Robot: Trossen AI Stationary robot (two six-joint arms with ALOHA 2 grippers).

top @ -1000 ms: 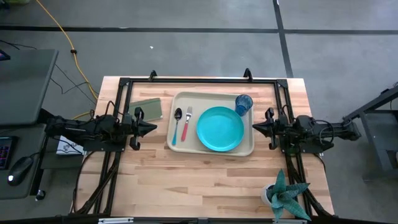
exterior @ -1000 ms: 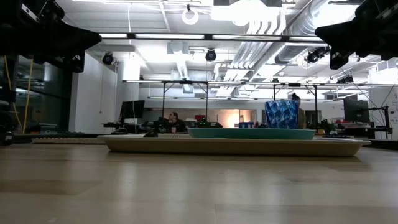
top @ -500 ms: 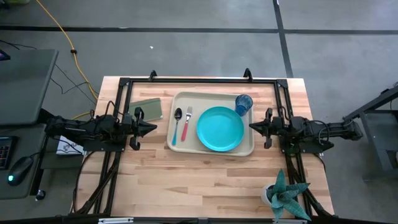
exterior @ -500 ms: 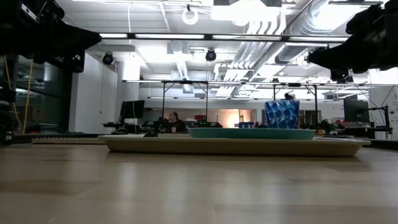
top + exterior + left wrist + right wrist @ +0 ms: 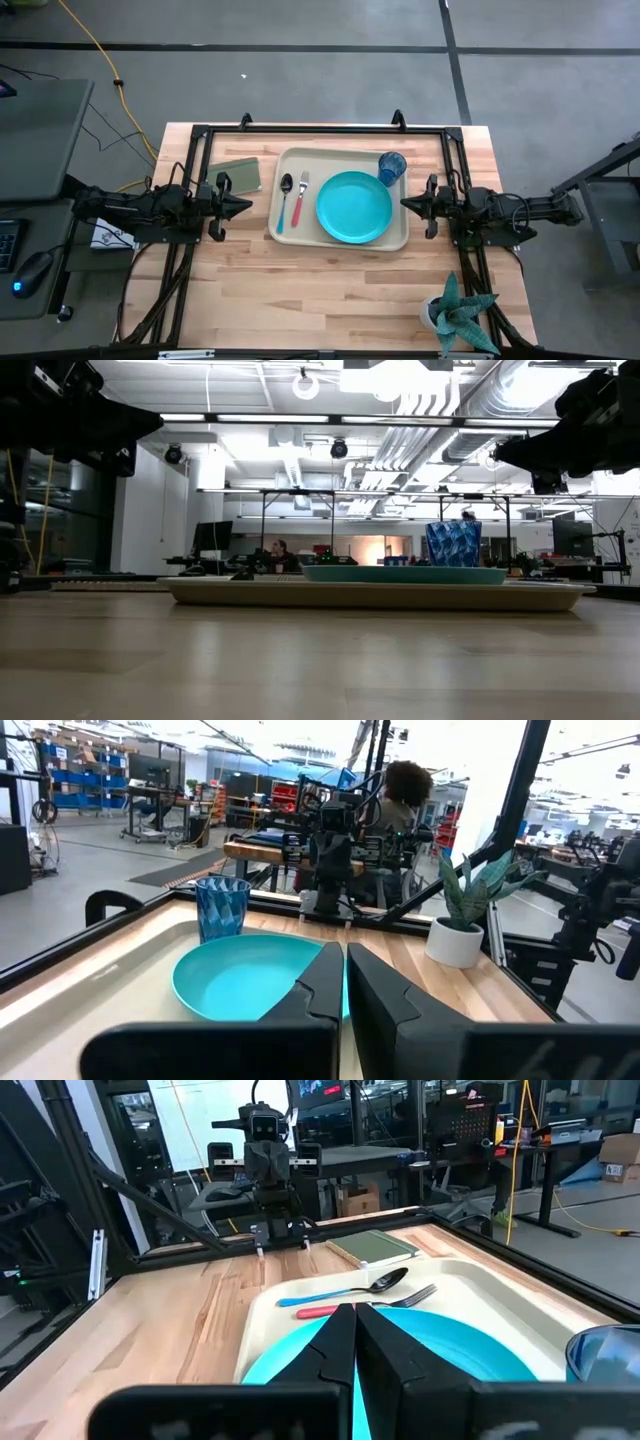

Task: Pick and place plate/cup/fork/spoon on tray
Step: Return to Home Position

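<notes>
The beige tray (image 5: 290, 157) lies at the table's far middle. On it rest the turquoise plate (image 5: 353, 206), the blue cup (image 5: 391, 166) at the far right corner, and the spoon (image 5: 285, 196) and fork (image 5: 299, 198) side by side at its left end. My left gripper (image 5: 249, 205) hovers shut just left of the tray, touching nothing. My right gripper (image 5: 405, 204) hovers shut over the tray's right rim, beside the plate, touching nothing. The plate (image 5: 250, 978) and cup (image 5: 221, 907) show in the left wrist view; the spoon (image 5: 345, 1290) and fork (image 5: 365, 1303) in the right wrist view.
A flat olive-green rectangle (image 5: 238, 174) lies left of the tray. A white pot with a spiky green plant (image 5: 455, 312) stands at the near right corner. A black frame (image 5: 320, 128) runs along the table's far edge and sides. Bare wood spans the near half.
My right gripper has gone a little toward the table's left edge, up to the tray's right rim, and has stopped there. It stays shut. Nothing on the tray has moved.
</notes>
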